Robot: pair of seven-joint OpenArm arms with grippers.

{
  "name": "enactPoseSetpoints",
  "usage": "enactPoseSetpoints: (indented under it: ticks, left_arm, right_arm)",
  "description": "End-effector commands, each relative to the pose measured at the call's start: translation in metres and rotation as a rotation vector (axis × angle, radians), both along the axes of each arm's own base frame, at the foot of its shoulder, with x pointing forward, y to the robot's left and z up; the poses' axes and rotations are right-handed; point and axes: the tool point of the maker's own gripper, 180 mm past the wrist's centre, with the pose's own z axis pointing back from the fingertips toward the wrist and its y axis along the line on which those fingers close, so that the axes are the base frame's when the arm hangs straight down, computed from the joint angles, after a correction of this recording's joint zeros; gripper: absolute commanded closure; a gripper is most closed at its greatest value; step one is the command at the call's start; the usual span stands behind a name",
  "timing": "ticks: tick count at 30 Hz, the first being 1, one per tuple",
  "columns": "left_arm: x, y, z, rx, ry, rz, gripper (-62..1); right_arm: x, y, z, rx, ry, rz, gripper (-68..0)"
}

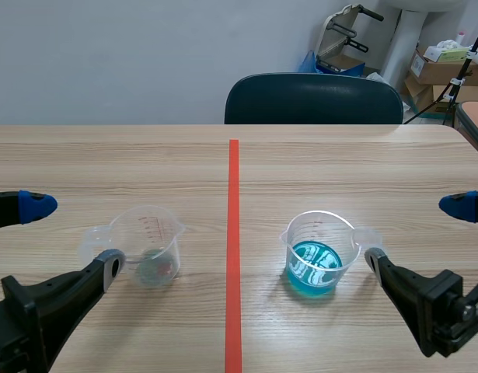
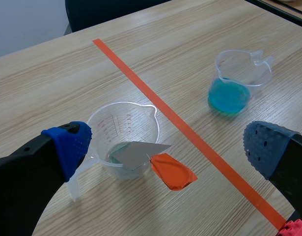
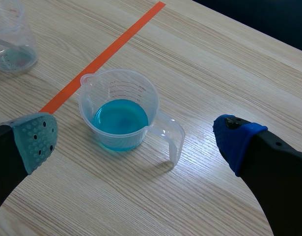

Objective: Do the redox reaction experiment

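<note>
Wooden table (image 1: 106,155) holds a blue-liquid beaker (image 1: 319,250) and a grey-sheet beaker (image 1: 148,242).

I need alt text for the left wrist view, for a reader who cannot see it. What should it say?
A clear measuring cup holding a grey sheet with an orange-red end stands on the wooden table just ahead of the left gripper, fingers open. Across an orange tape line, a second cup holds blue liquid.
</note>
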Motion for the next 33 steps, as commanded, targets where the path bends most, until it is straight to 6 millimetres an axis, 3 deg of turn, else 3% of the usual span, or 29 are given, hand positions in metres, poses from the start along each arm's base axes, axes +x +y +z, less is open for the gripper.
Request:
enactPoseSetpoints:
  ticks: [1, 19, 22, 27, 33]
  left_arm:
    - [0.002, -0.002, 0.009, -0.022, -0.027, 0.005, -62.3]
    - [0.002, -0.002, 0.008, -0.021, -0.026, 0.009, -62.3]
    - [0.001, 0.000, 0.001, -0.005, 0.017, 0.014, -62.3]
    - [-0.002, 0.010, -0.018, 0.040, 0.118, 0.067, -62.3]
    - [-0.013, 0.023, -0.009, 0.029, 0.132, 0.161, -62.3]
  right_arm:
    - [0.004, 0.000, 0.010, 0.006, -0.035, 0.002, -67.9]
    - [0.004, 0.000, 0.010, 0.006, -0.035, 0.002, -67.9]
    - [0.004, 0.000, 0.010, 0.006, -0.035, 0.002, -67.9]
    - [0.004, 0.000, 0.010, 0.006, -0.035, 0.002, -67.9]
    - [0.004, 0.000, 0.010, 0.006, -0.035, 0.002, -67.9]
